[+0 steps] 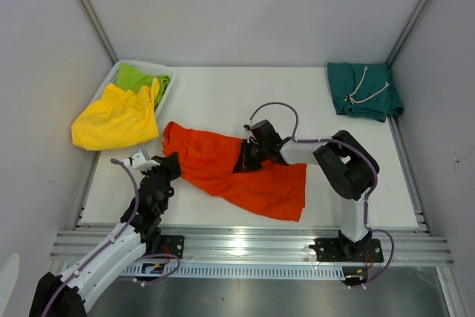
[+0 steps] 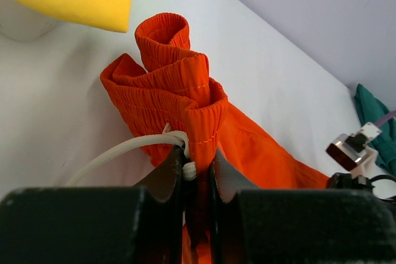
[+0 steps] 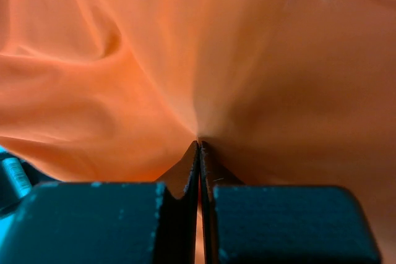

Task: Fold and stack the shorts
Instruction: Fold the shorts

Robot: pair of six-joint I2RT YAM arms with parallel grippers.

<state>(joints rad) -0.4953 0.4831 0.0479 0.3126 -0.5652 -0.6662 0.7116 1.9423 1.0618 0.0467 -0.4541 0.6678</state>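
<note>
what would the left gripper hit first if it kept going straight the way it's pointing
The orange shorts: the left gripper is pinching their waistband, and the bunched-up folds sit directly ahead. Beyond them probably bare table, though depth is unclear.

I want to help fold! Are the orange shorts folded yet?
Not yet. The orange shorts lie spread out and rumpled, not doubled over.

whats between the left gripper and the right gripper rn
Only the orange shorts: the top view shows the cloth spanning from the left gripper, clamped on its waistband, to the right gripper, pinching its middle.
</note>
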